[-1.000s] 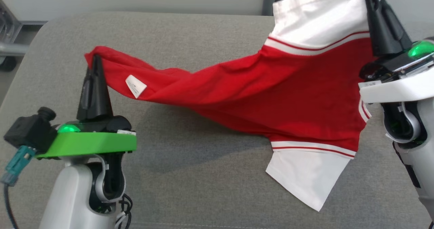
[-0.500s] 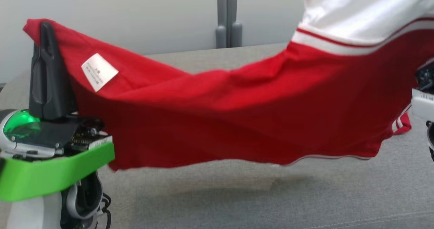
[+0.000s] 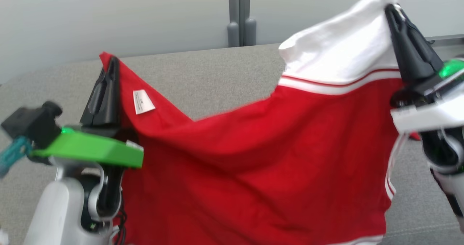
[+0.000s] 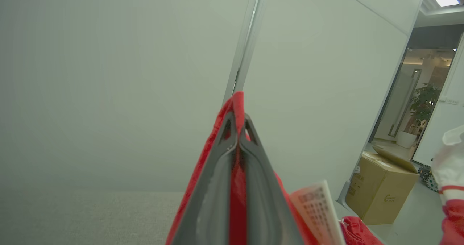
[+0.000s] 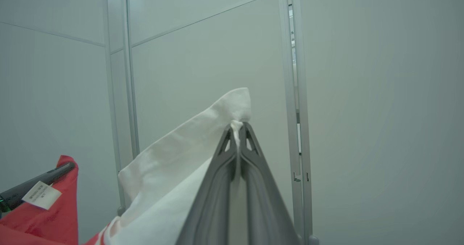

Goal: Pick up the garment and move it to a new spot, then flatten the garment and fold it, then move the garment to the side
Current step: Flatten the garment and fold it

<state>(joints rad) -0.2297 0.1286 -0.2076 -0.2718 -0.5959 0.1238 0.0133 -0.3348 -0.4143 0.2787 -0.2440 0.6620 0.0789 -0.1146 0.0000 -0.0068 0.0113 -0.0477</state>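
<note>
The garment is a red shirt with white sleeves and a white care label. It hangs spread in the air between my two arms, above the grey cushion. My left gripper is shut on a red corner at the left. The left wrist view has red cloth pinched between that gripper's closed fingers. My right gripper is shut on the white sleeve at the upper right. In the right wrist view white fabric is caught at the right gripper's tips.
A pale partition wall with a grey post stands behind the cushion. The left wrist view shows a cardboard box on the floor and a doorway with a potted plant beyond.
Both arms have lifted the garment off the cushion, and it now hangs spread between them. The head camera has tilted, so the whole picture has shifted.
</note>
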